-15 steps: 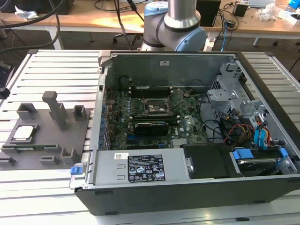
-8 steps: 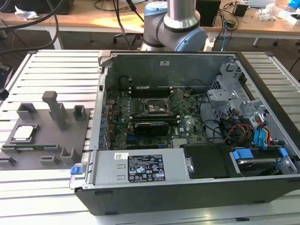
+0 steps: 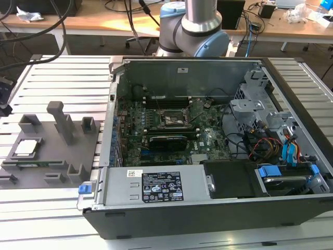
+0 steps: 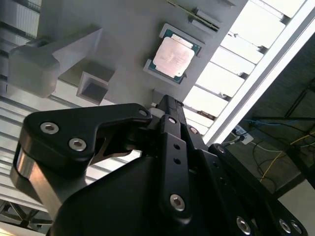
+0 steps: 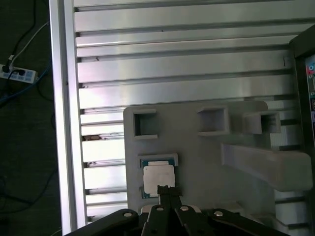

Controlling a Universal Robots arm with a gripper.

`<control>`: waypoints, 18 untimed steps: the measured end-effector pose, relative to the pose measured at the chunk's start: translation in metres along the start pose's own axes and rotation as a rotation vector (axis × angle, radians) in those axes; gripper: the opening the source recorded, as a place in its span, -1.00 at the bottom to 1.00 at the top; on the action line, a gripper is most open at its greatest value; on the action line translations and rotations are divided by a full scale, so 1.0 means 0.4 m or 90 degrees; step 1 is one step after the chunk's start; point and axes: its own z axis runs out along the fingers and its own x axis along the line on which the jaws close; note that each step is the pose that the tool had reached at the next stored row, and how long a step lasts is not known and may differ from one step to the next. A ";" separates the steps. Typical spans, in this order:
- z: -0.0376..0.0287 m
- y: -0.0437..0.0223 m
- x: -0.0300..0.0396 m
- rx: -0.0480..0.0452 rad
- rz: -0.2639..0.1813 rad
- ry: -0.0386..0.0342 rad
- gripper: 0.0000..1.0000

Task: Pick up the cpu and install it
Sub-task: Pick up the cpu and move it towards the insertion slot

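One step was in hand: the approach for pick-up, with nothing lifted yet.
In the first wrist view you had the tool [image 5: 165,189] poised still well short of the cpu [image 5: 158,178], tips pressed together and empty; the chip lay in its recess on the grey tray [image 3: 52,153]. A grasp would have called for parted tips squared to its edges. The exterior view gave you the socket [image 3: 176,121] inside the open case [image 3: 208,73], well apart.

Bearing two things on the slatted metal desk [image 3: 62,78]. Lying toward the exterior view's left, a grey moulded holder [image 3: 57,151]; standing just beside it toward the right, an open computer case [image 3: 182,221].
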 end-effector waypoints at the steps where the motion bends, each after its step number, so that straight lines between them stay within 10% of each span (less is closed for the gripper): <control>1: 0.003 -0.001 0.000 0.0000 0.000 0.0000 -0.79; 18: 0.054 -0.013 0.004 0.0000 0.000 0.0000 -0.79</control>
